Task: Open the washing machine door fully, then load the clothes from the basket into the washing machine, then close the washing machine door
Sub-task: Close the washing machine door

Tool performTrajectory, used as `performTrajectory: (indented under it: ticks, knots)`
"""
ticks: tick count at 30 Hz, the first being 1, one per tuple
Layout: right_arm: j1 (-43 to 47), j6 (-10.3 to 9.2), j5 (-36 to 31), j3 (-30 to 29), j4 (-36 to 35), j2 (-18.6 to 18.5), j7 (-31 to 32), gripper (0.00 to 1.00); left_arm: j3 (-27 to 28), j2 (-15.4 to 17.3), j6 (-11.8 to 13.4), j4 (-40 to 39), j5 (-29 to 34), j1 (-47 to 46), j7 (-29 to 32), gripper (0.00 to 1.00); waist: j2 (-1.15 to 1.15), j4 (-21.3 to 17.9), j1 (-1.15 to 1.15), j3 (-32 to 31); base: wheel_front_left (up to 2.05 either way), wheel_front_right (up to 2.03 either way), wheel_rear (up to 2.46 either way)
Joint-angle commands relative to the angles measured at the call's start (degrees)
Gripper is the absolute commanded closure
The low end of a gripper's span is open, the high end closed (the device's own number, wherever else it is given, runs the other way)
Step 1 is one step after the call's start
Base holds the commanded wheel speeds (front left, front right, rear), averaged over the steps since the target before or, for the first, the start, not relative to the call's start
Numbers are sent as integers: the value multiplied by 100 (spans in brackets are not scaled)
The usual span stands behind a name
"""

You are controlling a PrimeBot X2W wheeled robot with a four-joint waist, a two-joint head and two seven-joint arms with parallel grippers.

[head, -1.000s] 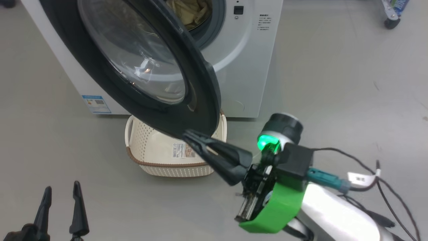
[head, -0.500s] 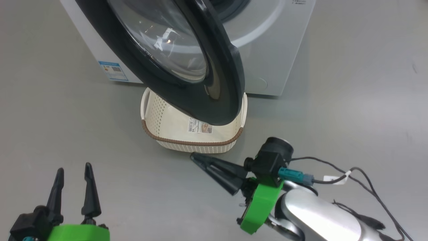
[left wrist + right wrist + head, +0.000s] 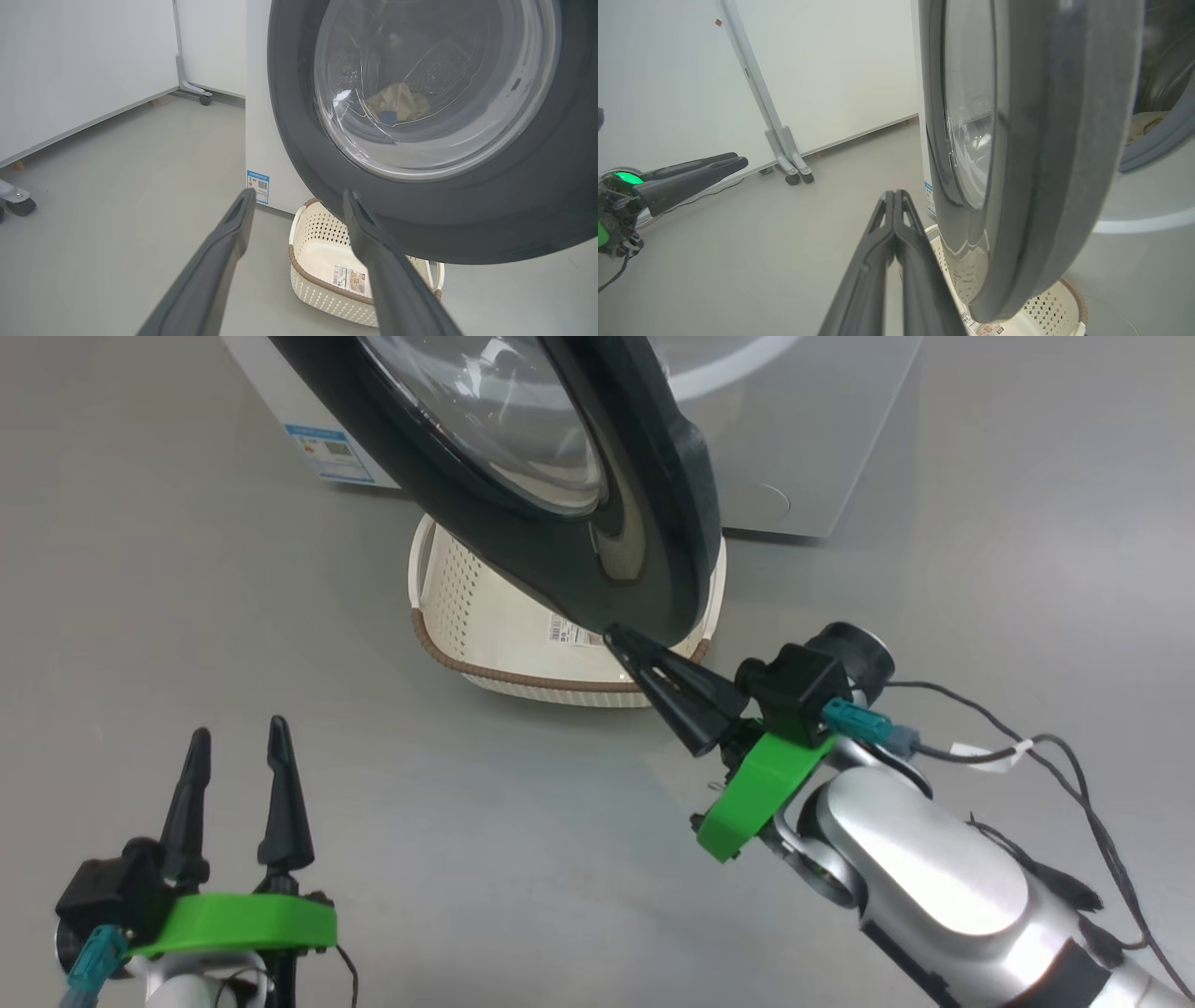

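Nearest, at the lower left of the head view, the left gripper (image 3: 238,728) holds its two long, tapered matte-black fingers wide apart, with nothing between them. Smooth grey floor (image 3: 467,821) lies open around it and on toward the basket.

The right gripper (image 3: 616,637) has its fingers pressed together into one point, holding nothing. The tip sits at the lowest edge of the large round washing machine door with its wide glossy black rim and bulging clear glass centre (image 3: 672,476); I cannot tell whether they touch.

The door stands partly swung out. Its rim overhangs the small rectangular cream plastic basket with perforated walls and brown woven-look rim (image 3: 457,597), which sits on the floor against the big white front-loading washing machine (image 3: 822,457).

Through the glass, the pale cream-yellow clothes (image 3: 397,100) lie crumpled in the drum.
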Motion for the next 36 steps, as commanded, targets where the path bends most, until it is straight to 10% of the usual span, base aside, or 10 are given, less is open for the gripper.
performTrajectory:
  ticks: [1, 36]
  knots:
    - [-157, -2, -44, -132, -86, 149, -63, 100, 200, 56, -29, -126, 43, -142, -39, 0, 0, 18, -1, 44, 0, 0, 0]
    - [-1788, -2, -973, -2586, 1059, 248, -120, 100, -372, 15, -38, -51, -104, -902, -39, 0, 0, 237, -1, 1001, 0, 0, 0]
